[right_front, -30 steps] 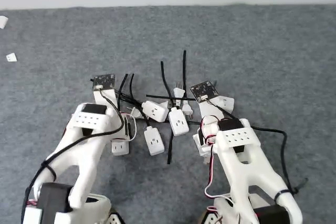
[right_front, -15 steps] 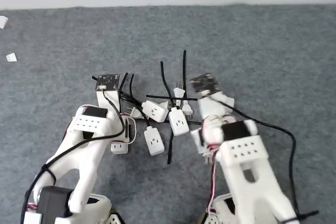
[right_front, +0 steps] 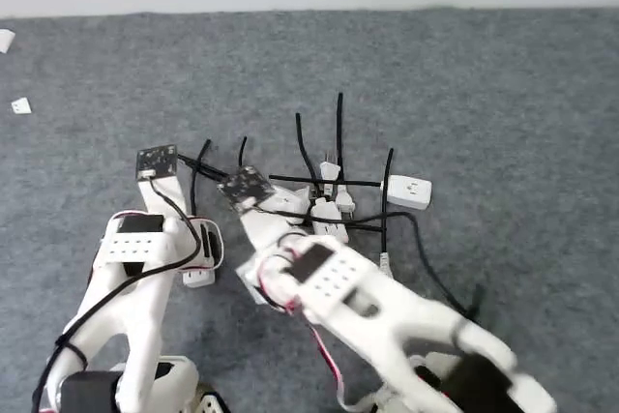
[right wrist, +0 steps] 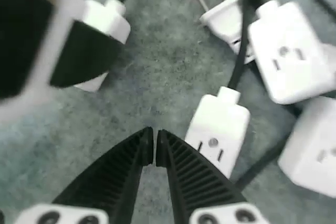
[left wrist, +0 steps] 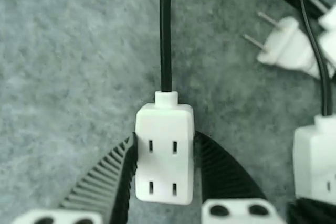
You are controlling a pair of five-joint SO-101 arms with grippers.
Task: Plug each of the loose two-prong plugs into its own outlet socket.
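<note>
Socket block (left wrist: 164, 153) is clamped between the closed fingers of the left gripper (left wrist: 165, 142), its long axis in line with them and its cord (left wrist: 166, 30) leading straight away. Bare carpet (left wrist: 63, 51) lies on one side. On the other, a loose plug (left wrist: 286, 48) is laid flat, prongs toward the cord. The right gripper (right wrist: 154, 142) is closed on nothing, just beside a second socket (right wrist: 218, 127).
</note>
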